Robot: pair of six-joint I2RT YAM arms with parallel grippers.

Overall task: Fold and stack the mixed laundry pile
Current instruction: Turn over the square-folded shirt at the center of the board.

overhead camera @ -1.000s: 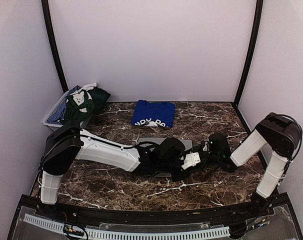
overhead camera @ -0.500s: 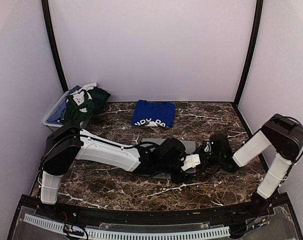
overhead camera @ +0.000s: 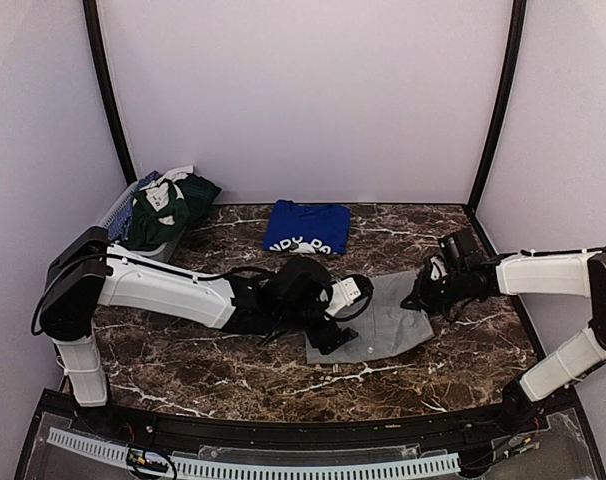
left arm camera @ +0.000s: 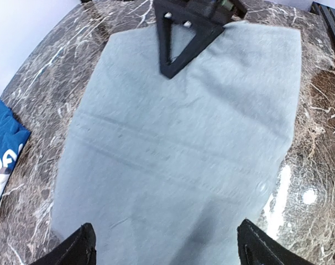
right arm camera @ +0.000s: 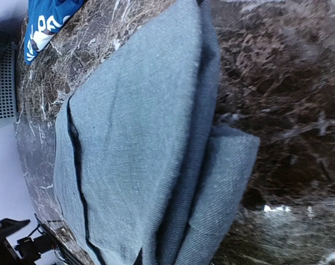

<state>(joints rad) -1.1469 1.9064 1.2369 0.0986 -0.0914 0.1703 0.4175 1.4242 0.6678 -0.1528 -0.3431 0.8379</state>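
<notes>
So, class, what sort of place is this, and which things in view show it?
Probably a robot test booth, not a home: plain pale walls close round a marble-patterned table, a left arm and right arm reach over a grey shirt, a basket holds clothes.

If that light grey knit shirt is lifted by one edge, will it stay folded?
Probably not: the light grey knit shirt lies limp in slumped layers, so it would likely droop open. It might slide easily on the glossy marble table.

Blue T-shirt (left arm camera: 1, 149) cut off by left edge, right gripper (overhead camera: 424, 297) jaws unreadable, piled garments (overhead camera: 161, 207) indistinct
</notes>
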